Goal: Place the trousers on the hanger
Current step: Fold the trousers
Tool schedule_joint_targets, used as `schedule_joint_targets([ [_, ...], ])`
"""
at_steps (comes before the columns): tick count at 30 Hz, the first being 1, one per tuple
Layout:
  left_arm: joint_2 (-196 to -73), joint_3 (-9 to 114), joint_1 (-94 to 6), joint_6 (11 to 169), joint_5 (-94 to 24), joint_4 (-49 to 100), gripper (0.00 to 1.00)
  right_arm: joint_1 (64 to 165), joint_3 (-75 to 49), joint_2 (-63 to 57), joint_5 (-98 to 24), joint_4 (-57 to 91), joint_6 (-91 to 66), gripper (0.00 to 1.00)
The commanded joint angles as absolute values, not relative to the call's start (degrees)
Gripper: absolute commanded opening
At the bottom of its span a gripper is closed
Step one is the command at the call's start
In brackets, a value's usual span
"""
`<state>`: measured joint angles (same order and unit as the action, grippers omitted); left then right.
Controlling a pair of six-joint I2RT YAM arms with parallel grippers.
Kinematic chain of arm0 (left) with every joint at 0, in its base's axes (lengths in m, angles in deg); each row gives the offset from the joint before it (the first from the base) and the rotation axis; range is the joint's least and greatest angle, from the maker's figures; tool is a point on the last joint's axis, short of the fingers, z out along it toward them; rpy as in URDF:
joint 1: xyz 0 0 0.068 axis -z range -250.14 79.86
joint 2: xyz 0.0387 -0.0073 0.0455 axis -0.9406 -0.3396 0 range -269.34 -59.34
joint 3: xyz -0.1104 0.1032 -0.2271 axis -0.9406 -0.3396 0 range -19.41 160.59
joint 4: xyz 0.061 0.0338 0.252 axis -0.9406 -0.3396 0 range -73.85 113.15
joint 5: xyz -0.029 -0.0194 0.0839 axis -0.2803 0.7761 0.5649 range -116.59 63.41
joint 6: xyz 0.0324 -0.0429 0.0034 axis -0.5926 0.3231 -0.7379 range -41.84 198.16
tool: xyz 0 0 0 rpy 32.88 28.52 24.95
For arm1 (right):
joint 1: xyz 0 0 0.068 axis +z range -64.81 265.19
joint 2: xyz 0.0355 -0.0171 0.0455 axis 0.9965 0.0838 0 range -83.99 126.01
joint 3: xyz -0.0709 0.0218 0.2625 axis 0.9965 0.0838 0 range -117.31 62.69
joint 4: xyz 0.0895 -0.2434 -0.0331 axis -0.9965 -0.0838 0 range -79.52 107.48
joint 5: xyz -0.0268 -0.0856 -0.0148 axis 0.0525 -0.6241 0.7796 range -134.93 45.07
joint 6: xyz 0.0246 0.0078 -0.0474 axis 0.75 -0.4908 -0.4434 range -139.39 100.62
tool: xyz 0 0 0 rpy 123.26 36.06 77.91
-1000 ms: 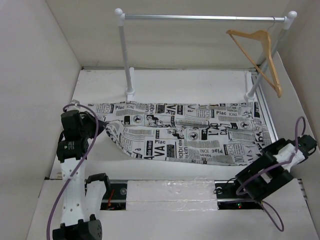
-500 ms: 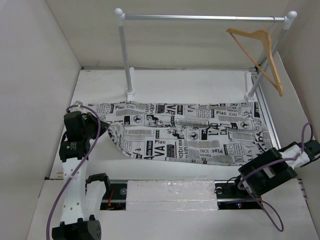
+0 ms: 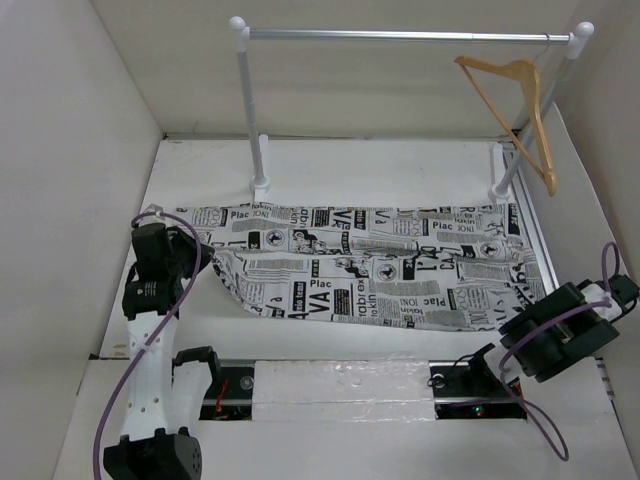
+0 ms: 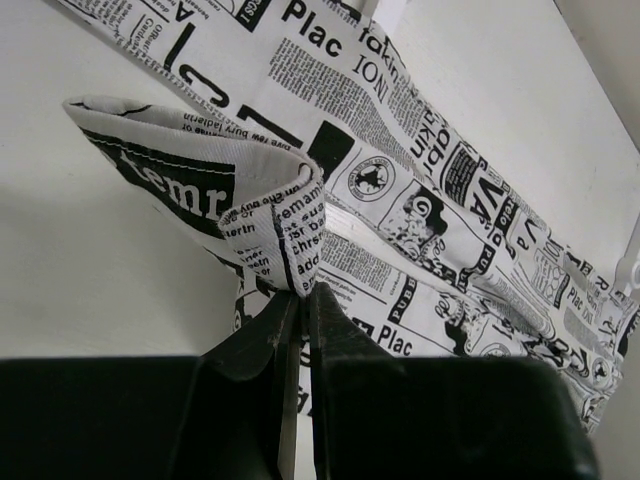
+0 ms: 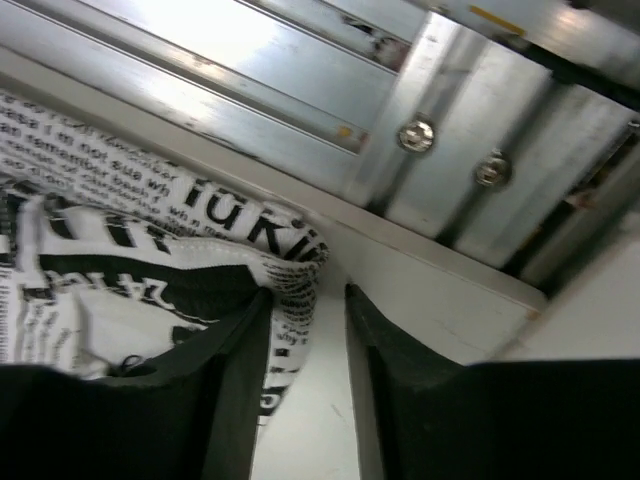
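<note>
Trousers [image 3: 380,270] lie flat across the middle of the counter [image 3: 350,165] in the top view, stretched from nine o'clock to three o'clock. The hanger [image 3: 520,100] hangs well apart from them at one o'clock, hooked on the silver rail [image 3: 400,35]. The cloth looks thin, light and limp. I judge it will sag and slide unless I hold it at both ends.

In the left wrist view my left hand [image 4: 300,305] is pressed together, pinching a raised fold of the printed fabric at the nine o'clock end. The fold stands up above my fingertips, and the rest trails away slack. That seam looks like a firm place to hold.

In the right wrist view my right hand [image 5: 305,320] is partly spread, with the hemmed corner of the garment lying between the fingers. The corner touches one finger and a gap shows beside the other, so nothing is clamped. The corner sits close to the metal frame [image 5: 300,90] at the counter's edge. I judge the doubled hem is the best grip here, taken deep enough that it cannot slip out.
</note>
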<state>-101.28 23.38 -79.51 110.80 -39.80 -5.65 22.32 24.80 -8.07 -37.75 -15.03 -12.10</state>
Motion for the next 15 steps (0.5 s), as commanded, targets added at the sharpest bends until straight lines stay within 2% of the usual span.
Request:
schedule_joint_targets([
  [1, -101.5, 22.9, -79.2, 111.2, -37.8, -3.0, 0.0, 23.1, 24.2, -6.1, -38.3, -10.3, -13.3, 0.39],
  [3, -102.5, 23.7, -79.2, 111.4, -36.9, -3.2, 0.0, 23.7, 24.2, -5.8, -38.5, -9.5, -13.1, 0.31],
  [4, -102.8, 24.3, -79.2, 111.6, -36.4, -3.6, 0.0, 23.7, 24.1, -5.9, -38.4, -9.8, -13.3, 0.07],
  [5, -103.4, 25.2, -79.2, 111.6, -35.6, -3.8, 0.0, 23.7, 23.5, -6.1, -38.7, -11.2, -13.5, 0.0],
  [8, -104.5, 29.3, -81.5, 111.3, -34.8, -5.4, 0.0, 24.3, 20.3, -10.9, -38.6, -14.3, -13.8, 0.0],
  [11, -106.3, 37.7, -82.3, 110.9, -35.2, -8.6, 0.0, 30.2, 15.6, -12.7, -41.1, -19.3, -13.1, 0.0],
  [15, -110.7, 40.4, -82.3, 110.7, -32.3, -8.2, 0.0, 38.5, 6.4, -15.4, -41.3, -21.6, -9.4, 0.0],
])
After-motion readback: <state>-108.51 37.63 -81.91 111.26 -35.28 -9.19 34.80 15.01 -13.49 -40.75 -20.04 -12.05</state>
